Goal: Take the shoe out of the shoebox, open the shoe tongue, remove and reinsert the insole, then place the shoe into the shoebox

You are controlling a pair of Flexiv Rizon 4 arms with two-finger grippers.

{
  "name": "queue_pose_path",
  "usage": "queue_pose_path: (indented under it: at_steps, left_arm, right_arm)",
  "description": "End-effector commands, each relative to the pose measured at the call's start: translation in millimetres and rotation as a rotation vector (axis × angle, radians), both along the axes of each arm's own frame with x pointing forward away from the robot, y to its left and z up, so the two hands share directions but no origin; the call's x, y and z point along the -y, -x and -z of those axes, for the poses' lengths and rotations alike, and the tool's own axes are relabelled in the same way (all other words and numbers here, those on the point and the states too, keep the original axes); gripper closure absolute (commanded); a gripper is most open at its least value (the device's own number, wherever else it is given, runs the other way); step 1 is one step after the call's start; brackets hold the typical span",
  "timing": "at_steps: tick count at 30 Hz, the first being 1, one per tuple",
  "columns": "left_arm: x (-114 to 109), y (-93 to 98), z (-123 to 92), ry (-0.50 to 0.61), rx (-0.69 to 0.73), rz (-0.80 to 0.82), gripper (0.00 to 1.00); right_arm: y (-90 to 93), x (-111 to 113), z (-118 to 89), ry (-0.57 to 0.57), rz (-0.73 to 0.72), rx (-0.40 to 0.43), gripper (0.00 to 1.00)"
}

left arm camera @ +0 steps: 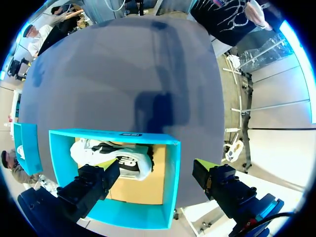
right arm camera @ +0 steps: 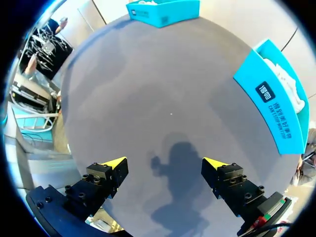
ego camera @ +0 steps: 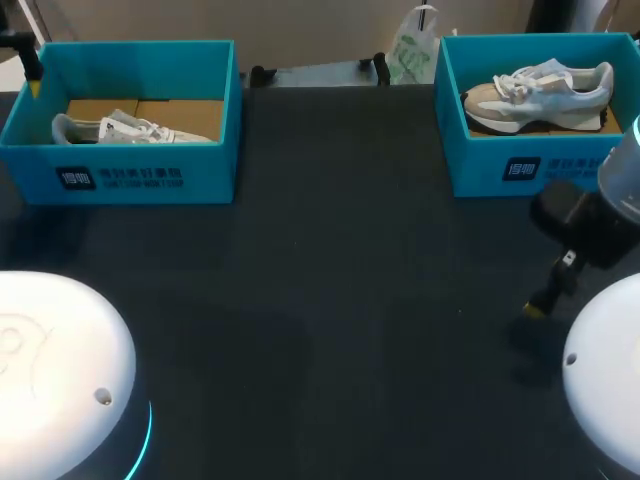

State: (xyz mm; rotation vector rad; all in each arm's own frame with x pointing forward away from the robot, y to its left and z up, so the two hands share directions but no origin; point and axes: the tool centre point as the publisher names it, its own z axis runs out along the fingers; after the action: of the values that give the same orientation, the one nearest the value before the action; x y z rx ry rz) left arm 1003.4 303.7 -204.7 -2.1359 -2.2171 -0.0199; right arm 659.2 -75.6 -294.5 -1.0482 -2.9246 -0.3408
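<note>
Two teal shoeboxes stand at the back of the dark table. The left shoebox (ego camera: 120, 165) holds a grey-white shoe (ego camera: 130, 128); the right shoebox (ego camera: 530, 165) holds a similar shoe (ego camera: 540, 90). My left gripper (ego camera: 30, 75) hovers at the left box's outer end. In its wrist view the left gripper (left arm camera: 157, 170) is open above that shoebox (left arm camera: 170, 173), one finger over the shoe (left arm camera: 116, 160), the other past the box's wall. My right gripper (ego camera: 550, 285) hangs open over bare table in front of the right box. The right gripper (right arm camera: 165, 170) has nothing between its fingers, with the right shoebox (right arm camera: 276, 103) beside it.
Two white round robot bases (ego camera: 60, 370) (ego camera: 605, 370) fill the near corners. A wide stretch of dark table (ego camera: 330, 280) lies between the boxes and the bases. The left box (right arm camera: 163, 12) shows far ahead of the right gripper.
</note>
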Motion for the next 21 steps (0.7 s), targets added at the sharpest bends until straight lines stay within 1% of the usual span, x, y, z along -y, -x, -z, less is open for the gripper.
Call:
queue_pose_path:
  at_steps: [1, 4, 5, 6, 7, 8, 9, 10, 11, 12, 14, 16, 18, 21]
  left_arm:
    - [-0.1, 0.8, 0.4, -0.001, 0.003, 0.001, 0.0]
    - [-0.1, 0.8, 0.4, -0.001, 0.003, 0.001, 0.0]
    - [-0.1, 0.8, 0.4, -0.001, 0.003, 0.001, 0.0]
    - [-0.1, 0.8, 0.4, -0.001, 0.003, 0.001, 0.0]
    - [-0.1, 0.8, 0.4, -0.001, 0.003, 0.001, 0.0]
    - [-0.1, 0.8, 0.4, -0.001, 0.003, 0.001, 0.0]
    - [-0.1, 0.8, 0.4, -0.001, 0.003, 0.001, 0.0]
    - [-0.1, 0.8, 0.4, -0.001, 0.003, 0.001, 0.0]
    - [-0.1, 0.8, 0.4, -0.001, 0.003, 0.001, 0.0]
    - [-0.1, 0.8, 0.4, -0.001, 0.003, 0.001, 0.0]
    - [-0.1, 0.8, 0.4, -0.001, 0.003, 0.001, 0.0]
    - [-0.1, 0.8, 0.4, -0.001, 0.003, 0.001, 0.0]
    - [-0.1, 0.8, 0.4, -0.001, 0.003, 0.001, 0.0]
    - [-0.1, 0.8, 0.4, -0.001, 0.003, 0.001, 0.0]
  right_arm:
    - [8.0, 2.6, -1.8, -0.005, 0.003, 0.014, 0.0]
    - [8.0, 2.6, -1.8, -0.005, 0.003, 0.014, 0.0]
    - [-0.1, 2.5, 2.7, 0.017, 0.095, -0.018, 0.0]
    - [-8.8, 2.2, 6.4, 0.016, 0.147, -0.047, 0.0]
    - [-20.2, 0.2, 9.1, 0.051, 0.179, -0.076, 0.0]
    - [-32.6, 0.0, 10.6, 0.063, 0.228, -0.101, 0.0]
    - [-46.0, 1.2, 11.4, 0.069, 0.28, -0.111, 0.0]
    - [-57.9, 1.6, 10.2, 0.078, 0.293, -0.1, 0.0]
    - [-69.3, 2.9, 8.4, 0.11, 0.325, -0.106, 0.0]
    - [-81.1, 7.1, 6.5, 0.115, 0.367, -0.119, 0.0]
    - [-101.2, 14.4, -2.3, 0.148, 0.397, -0.082, 0.0]
    - [-118.3, 24.2, -12.4, 0.166, 0.438, -0.077, 0.0]
    - [-128.2, 34.1, -21.4, 0.176, 0.492, -0.091, 0.0]
    - [-128.2, 34.1, -21.4, 0.176, 0.492, -0.091, 0.0]
